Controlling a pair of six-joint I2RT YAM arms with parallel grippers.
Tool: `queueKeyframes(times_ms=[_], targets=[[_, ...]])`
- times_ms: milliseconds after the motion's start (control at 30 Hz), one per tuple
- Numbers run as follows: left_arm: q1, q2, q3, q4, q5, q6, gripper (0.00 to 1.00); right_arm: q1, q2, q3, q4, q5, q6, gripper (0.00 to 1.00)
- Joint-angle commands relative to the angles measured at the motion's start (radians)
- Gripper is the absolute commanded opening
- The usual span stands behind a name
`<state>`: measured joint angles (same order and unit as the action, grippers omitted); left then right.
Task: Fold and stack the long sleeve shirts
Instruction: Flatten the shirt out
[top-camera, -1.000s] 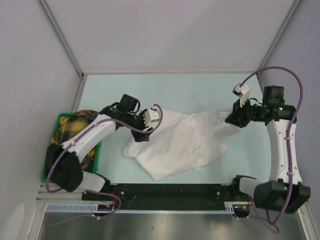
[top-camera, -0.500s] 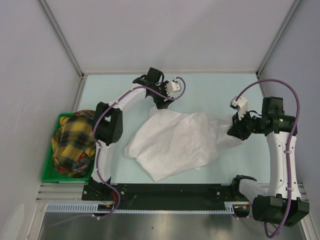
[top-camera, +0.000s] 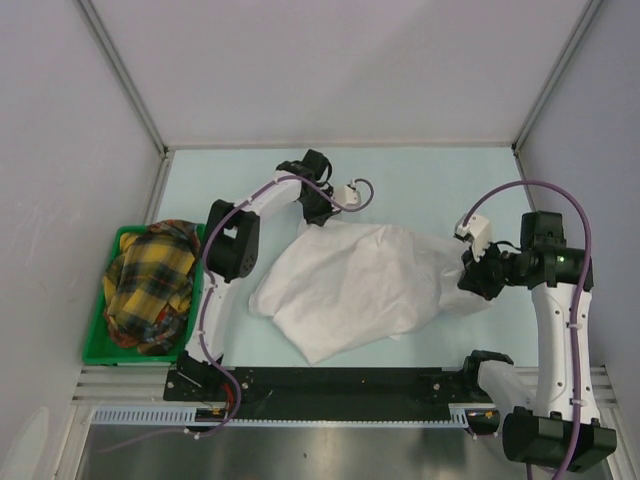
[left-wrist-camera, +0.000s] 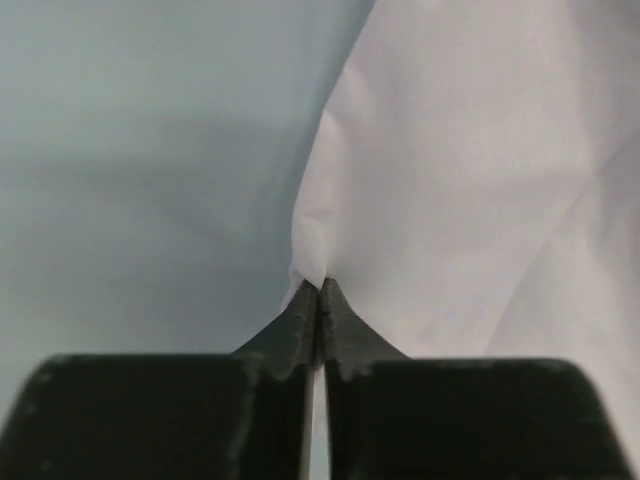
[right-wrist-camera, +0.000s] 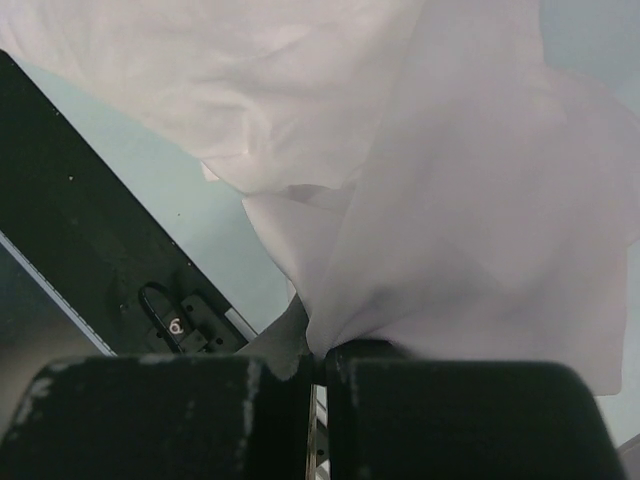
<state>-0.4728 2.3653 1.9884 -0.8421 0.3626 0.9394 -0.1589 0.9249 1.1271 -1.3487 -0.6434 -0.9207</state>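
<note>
green plastic bin (top-camera: 93, 347) of yellow plaid cloth (top-camera: 150, 285) far left, then left gripper (left-wrist-camera: 317, 291) pinched tight on the far corner of the wrinkled thin white long sleeve shirt (top-camera: 350, 280) sprawled mid pale teal table (top-camera: 420, 180), right gripper (top-camera: 468, 282) clamped on its right edge

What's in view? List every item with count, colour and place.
shirt: 1, white, crumpled mid-table
bin: 1, green, left side, near end
plaid cloth: 1, yellow and dark, heaped in bin
table: 1, pale blue, under the shirt
rail: 1, black, along near edge
left gripper: 1, black, shut on shirt's far left edge
right gripper: 1, black, shut on shirt's right edge
</note>
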Motion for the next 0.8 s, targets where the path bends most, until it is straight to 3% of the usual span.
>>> queueKeyframes(times_ms=[0,67,233,367,400,467,500,533,567,600,633,767], targets=[[0.032,-0.124,-0.034,-0.020,0.007,-0.023,0.00,0.002,0.022,0.025,-0.011,-0.009,0.000,0.00],[0.059,-0.270,-0.080,0.024,0.033,-0.057,0.00,0.012,0.037,0.051,0.005,-0.036,0.017,0.00],[0.071,-0.581,-0.432,0.170,0.045,-0.027,0.00,0.139,0.109,0.050,0.020,-0.062,0.040,0.00],[0.066,-0.774,-0.809,0.199,0.019,0.084,0.00,0.382,0.106,-0.021,0.114,0.000,0.117,0.00],[0.068,-0.837,-0.874,0.215,-0.002,0.119,0.00,0.492,0.114,-0.026,0.132,0.008,0.128,0.04],[0.071,-0.897,-1.027,0.257,-0.013,0.145,0.13,0.600,0.129,-0.029,0.151,0.052,0.149,0.20],[0.079,-0.940,-1.059,0.259,-0.008,0.147,0.30,0.660,0.137,-0.024,0.135,0.056,0.131,0.42],[0.094,-0.957,-1.079,0.256,0.011,0.144,0.53,0.677,0.152,-0.018,0.128,0.071,0.132,0.50],[0.105,-0.971,-1.097,0.250,0.024,0.118,0.59,0.683,0.153,-0.013,0.126,0.123,0.134,0.65],[0.120,-0.997,-1.099,0.245,0.042,0.104,0.62,0.658,0.154,0.003,0.123,0.145,0.131,0.89],[0.152,-1.005,-1.096,0.238,0.083,0.093,0.65,0.619,0.141,0.011,0.125,0.152,0.103,0.99],[0.192,-1.029,-1.080,0.250,0.110,0.058,0.67,0.389,0.153,0.013,0.190,0.100,0.027,0.99]])
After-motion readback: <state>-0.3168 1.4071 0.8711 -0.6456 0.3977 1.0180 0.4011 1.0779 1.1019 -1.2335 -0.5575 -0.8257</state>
